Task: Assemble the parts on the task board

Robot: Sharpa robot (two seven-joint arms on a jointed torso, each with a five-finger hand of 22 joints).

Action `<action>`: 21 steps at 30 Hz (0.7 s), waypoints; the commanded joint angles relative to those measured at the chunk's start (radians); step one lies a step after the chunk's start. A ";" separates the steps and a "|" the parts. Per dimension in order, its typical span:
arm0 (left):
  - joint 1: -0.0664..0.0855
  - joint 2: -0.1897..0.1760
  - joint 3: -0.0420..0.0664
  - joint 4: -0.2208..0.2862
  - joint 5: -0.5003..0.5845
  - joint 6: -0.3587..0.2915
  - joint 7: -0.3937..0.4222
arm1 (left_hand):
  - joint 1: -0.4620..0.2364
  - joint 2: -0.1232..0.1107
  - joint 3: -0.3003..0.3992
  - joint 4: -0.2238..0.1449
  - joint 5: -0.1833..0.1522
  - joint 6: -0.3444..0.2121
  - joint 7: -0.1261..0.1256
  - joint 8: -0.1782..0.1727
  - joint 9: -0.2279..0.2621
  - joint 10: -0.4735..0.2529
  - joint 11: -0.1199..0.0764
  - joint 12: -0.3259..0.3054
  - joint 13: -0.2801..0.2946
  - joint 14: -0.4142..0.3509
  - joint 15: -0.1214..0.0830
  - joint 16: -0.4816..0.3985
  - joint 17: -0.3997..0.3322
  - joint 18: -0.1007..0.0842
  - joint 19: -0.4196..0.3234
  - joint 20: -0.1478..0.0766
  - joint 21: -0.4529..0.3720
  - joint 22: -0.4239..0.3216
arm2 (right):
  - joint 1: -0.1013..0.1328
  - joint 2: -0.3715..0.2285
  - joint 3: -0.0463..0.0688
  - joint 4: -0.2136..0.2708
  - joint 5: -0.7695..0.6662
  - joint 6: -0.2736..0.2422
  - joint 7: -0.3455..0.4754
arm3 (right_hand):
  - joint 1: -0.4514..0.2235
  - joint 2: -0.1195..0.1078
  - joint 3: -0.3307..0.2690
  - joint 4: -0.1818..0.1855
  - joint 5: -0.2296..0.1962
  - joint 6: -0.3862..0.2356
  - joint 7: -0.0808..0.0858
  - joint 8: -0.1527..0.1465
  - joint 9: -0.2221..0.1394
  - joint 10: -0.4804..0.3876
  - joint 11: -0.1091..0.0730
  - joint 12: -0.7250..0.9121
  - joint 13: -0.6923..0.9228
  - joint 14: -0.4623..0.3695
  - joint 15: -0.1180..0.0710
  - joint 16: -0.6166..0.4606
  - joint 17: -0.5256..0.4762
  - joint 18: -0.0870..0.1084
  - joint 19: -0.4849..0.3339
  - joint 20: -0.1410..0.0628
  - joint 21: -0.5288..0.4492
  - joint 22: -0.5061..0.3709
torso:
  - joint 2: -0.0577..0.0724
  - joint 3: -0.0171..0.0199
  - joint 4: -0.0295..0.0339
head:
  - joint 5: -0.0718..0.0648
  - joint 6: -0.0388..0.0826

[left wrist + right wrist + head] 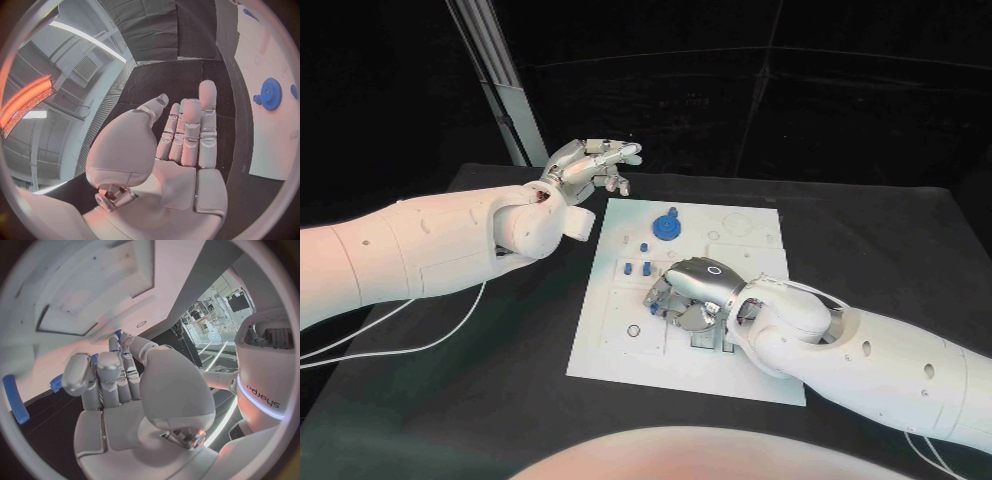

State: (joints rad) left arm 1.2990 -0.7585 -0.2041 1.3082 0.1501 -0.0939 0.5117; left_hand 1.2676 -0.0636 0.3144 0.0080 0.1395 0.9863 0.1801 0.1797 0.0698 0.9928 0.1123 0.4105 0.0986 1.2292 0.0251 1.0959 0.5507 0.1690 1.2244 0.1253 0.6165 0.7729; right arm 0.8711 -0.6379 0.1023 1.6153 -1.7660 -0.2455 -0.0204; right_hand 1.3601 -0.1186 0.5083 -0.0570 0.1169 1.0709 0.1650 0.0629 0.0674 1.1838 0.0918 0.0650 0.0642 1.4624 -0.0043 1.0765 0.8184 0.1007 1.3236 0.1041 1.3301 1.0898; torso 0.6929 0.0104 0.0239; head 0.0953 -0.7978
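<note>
The white board (625, 345) lies mid-worktop (473, 400), a blue gear (669, 227) at its 12 o'clock end. The right hand (687, 297) rests on the board's middle, fingers curled — whether it holds anything, I cannot tell. The left hand (589, 163) hovers at 11 o'clock, fingers straight, empty.

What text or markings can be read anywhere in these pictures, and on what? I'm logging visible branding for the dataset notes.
"sharpa": on the robot's white body, right wrist view, reading sideways along its side.
The task board carries only outlines and cut-outs; no letters or numbers can be made out on it.
No readable marks on the left hand or the right hand.
</note>
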 commanded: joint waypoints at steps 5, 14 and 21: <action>0.002 0.003 0.001 -0.008 0.003 0.019 -0.006 | 0.004 0.006 -0.007 -0.001 0.001 -0.008 0.003 0.007 -0.001 -0.008 -0.002 0.005 0.000 -0.009 0.000 -0.007 -0.003 0.014 -0.002 -0.001 -0.006 -0.002 | 0.001 -0.001 0.000 0.001 -0.006 -0.047 0.016 | -0.024 -0.024 -0.025 0.005 0.014 -0.055 0.022 -0.002 -0.003 -0.081 0.023 -0.001 -0.002 -0.025 0.024 -0.058 -0.079 0.009 -0.042 0.015 -0.036 -0.057 | -0.001 0.0001 -0.0009 | -0.002 0.004; 0.001 0.004 0.001 -0.011 0.003 0.020 -0.007 | 0.004 0.005 -0.009 -0.001 0.000 -0.009 0.003 0.007 -0.001 -0.010 -0.002 0.006 0.000 -0.010 0.000 -0.008 -0.006 0.013 -0.002 -0.001 -0.007 -0.003 | 0.001 -0.017 0.000 0.016 0.008 -0.094 0.033 | -0.033 -0.032 -0.051 0.012 0.018 -0.087 0.026 -0.001 -0.002 -0.107 0.029 0.006 -0.001 -0.029 0.029 -0.070 -0.099 0.012 -0.050 0.023 -0.045 -0.068 | -0.001 0.0005 0.0006 | -0.004 0.009; 0.001 0.000 0.001 -0.010 0.003 0.020 -0.007 | 0.004 0.005 -0.009 -0.001 0.000 -0.009 0.003 0.007 -0.001 -0.010 -0.002 0.006 0.000 -0.010 0.000 -0.008 -0.006 0.013 -0.002 -0.001 -0.007 -0.003 | 0.001 -0.109 0.001 0.082 0.054 -0.114 0.021 | -0.027 -0.022 -0.056 0.016 0.028 -0.077 0.025 0.004 0.001 -0.089 0.026 0.024 0.002 -0.020 0.027 -0.052 -0.080 0.009 -0.039 0.022 -0.034 -0.051 | -0.001 0.0004 -0.0026 | -0.011 0.020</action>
State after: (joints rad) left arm 1.2989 -0.7577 -0.2042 1.2973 0.1502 -0.0868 0.5028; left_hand 1.2676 -0.0636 0.3093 0.0082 0.1395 0.9827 0.1837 0.1832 0.0698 0.9896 0.1090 0.4141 0.0986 1.2293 0.0252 1.0913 0.5455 0.1690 1.2244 0.1253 0.6165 0.7711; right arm 0.8707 -0.7345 0.1024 1.6824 -1.7472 -0.3227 -0.0006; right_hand 1.3302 -0.1485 0.4570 -0.0416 0.1400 0.9918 0.1931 0.0629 0.0679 1.0862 0.1158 0.0828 0.0649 1.4383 0.0198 1.0195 0.7368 0.1006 1.2791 0.1267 1.2888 1.0371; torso 0.6917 0.0106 0.0233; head 0.0887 -0.7822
